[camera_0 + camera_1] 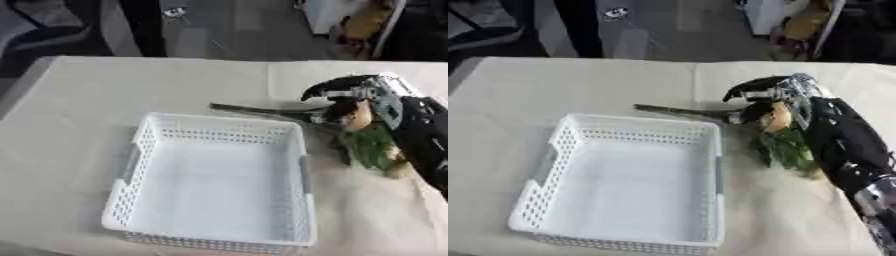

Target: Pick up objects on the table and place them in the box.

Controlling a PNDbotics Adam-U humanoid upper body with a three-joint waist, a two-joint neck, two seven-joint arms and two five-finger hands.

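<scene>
The table (pixel 79 115) fills most of my view under a pale cloth, and the white perforated box (pixel 219 185) sits at its centre with nothing inside that I can see. So by my reckoning the task is barely started: no object has gone in yet, and everything on the table is still to be moved.

At about three o'clock from the box, just beside its right wall, lies an artificial flower with peach blooms and green leaves. My right hand (pixel 350 90) reaches in from the right edge past the blooms, its fingers at the dark stem. I cannot tell whether they have closed on it or only hover there, because the hand covers the contact.

At one o'clock from the box the flower's thin dark stem lies along the far rim. My left hand shows in neither view.
</scene>
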